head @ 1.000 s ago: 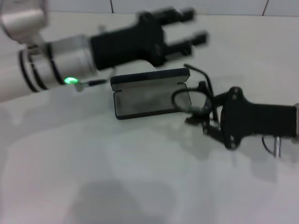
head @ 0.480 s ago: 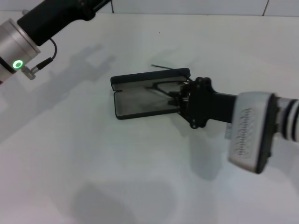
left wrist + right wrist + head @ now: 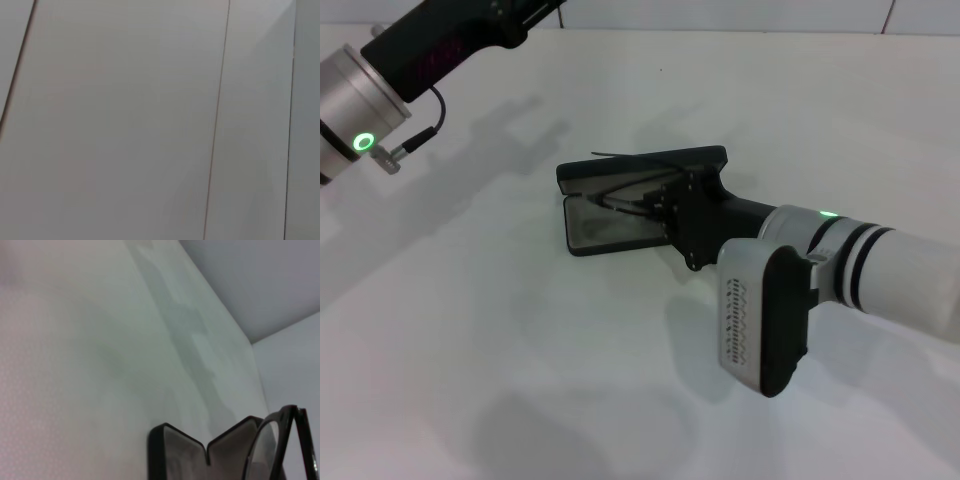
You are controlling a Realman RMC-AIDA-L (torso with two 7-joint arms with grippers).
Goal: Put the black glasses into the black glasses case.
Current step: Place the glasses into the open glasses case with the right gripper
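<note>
Head view: the black glasses case [image 3: 620, 195] lies open at centre frame on the white desk [image 3: 520, 380], lid raised toward the upper edge, grey lining showing. The right end effector [image 3: 655, 205] reaches in from the lower right and sits over the right half of the case tray. It looks clamped on the black glasses [image 3: 625, 195], though its fingers are largely hidden behind the wrist body. The frame hangs just above or partly inside the tray; 1 temple arm pokes out toward the upper left, along the lid edge.

Right wrist view: 1 lens and its rim [image 3: 272, 450] sit at lower right, directly beside the case's near end [image 3: 180, 452].

Left end effector: partly in frame; its black body shows at upper left, fingertips cut off, well apart from the case.

Step in hand, judged: seating the glasses.
- Line the frame up with the long axis of the tray.
- Lower until it rests on the lining.
- Check the stray temple arm clears the lid hinge before letting go.
</note>
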